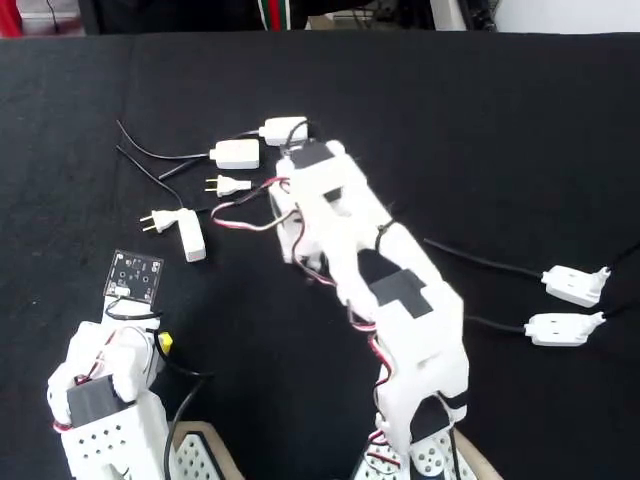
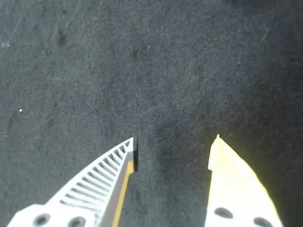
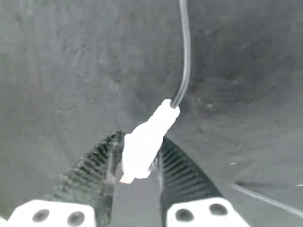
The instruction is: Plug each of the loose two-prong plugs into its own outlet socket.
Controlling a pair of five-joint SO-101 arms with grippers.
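Note:
My right gripper (image 3: 138, 142) is shut on a small white plug (image 3: 150, 128), whose black cord (image 3: 185, 52) runs away over the cloth. The right arm (image 1: 345, 220) stretches from the near edge to the table's middle, and its wrist covers the held plug from above. Just left of that wrist lie a loose two-prong plug (image 1: 229, 185) and a larger white plug (image 1: 182, 229) with its prongs pointing left. Two white outlet sockets (image 1: 238, 153) (image 1: 283, 129) sit behind them. My left gripper (image 2: 175, 138) is open over bare black cloth, holding nothing.
Two more white corded pieces (image 1: 573, 284) (image 1: 560, 328) lie at the right edge. The left arm (image 1: 105, 385) is folded at the near left corner. Black cords (image 1: 150, 152) trail left from the sockets. A black cloth (image 1: 480, 130) covers the table.

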